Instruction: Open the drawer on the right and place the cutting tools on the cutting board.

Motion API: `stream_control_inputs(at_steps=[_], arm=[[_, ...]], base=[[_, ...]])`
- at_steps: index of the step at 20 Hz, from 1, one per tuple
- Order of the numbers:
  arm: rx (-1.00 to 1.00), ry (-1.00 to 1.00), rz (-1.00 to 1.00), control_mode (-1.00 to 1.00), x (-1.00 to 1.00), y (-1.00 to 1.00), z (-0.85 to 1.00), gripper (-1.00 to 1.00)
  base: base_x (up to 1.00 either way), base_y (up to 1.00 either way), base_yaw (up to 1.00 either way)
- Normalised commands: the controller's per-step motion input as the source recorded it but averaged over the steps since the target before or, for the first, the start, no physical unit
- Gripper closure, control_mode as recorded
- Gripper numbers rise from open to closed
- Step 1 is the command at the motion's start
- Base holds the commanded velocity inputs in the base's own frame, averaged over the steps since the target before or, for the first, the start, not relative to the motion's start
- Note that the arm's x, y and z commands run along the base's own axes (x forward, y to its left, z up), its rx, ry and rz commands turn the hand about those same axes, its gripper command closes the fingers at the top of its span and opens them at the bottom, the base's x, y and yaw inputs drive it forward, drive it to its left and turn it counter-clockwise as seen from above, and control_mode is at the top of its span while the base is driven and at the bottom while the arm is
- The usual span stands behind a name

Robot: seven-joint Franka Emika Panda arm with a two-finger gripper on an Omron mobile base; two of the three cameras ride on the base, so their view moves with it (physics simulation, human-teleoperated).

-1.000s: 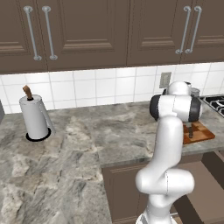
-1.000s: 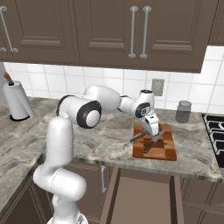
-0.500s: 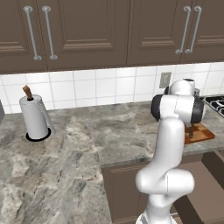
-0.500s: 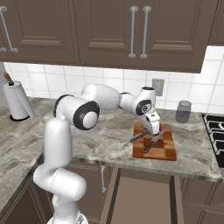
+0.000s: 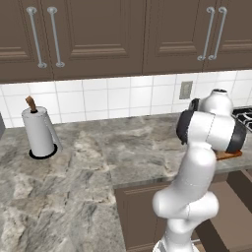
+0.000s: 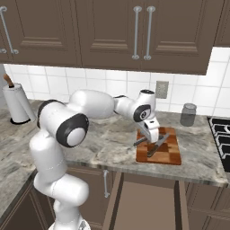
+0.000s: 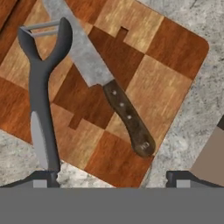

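The checkered cutting board [image 6: 168,150] lies on the counter at the right, and the arm hides all but a sliver of the cutting board [image 5: 229,155] in the left base view. Two cutting tools rest on it. A knife [image 7: 129,119] with a dark handle lies diagonally on the cutting board [image 7: 148,83]. A grey peeler [image 7: 40,100] sits beside it, its handle reaching past the board's edge onto the stone. From the right base view, the peeler [image 6: 140,142] and knife [image 6: 157,144] lie under my gripper [image 6: 152,136]. My gripper [image 7: 113,179] hovers just above, open, holding nothing. The drawer [image 6: 143,204] stands pulled out below the counter.
A paper towel roll [image 5: 39,132] stands at the far left of the counter, with the same roll [image 6: 15,104] in the right base view. A glass jar [image 6: 188,114] sits behind the board by the wall. Stove grates [image 6: 222,134] lie at the right edge. Upper cabinets hang overhead.
My hand has stayed over the board's left end with barely any shift. The knife and peeler lie where they were.
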Motion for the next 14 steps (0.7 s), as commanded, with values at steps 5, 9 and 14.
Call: stream_control_inputs(at_steps=[5, 9, 14], arm=[[0.0, -0.13, 0.0, -1.0, -0.92, 0.22, 0.59, -1.0], [0.0, -0.12, 0.0, -1.0, -0.92, 0.21, 0.99, -1.0], [0.0, -0.03, -0.03, -1.0, -0.73, 0.14, 1.0, -1.0]], base=[[0.0, 0.0, 0.0], [0.0, 0.0, 0.0], [0.0, 0.0, 0.0]])
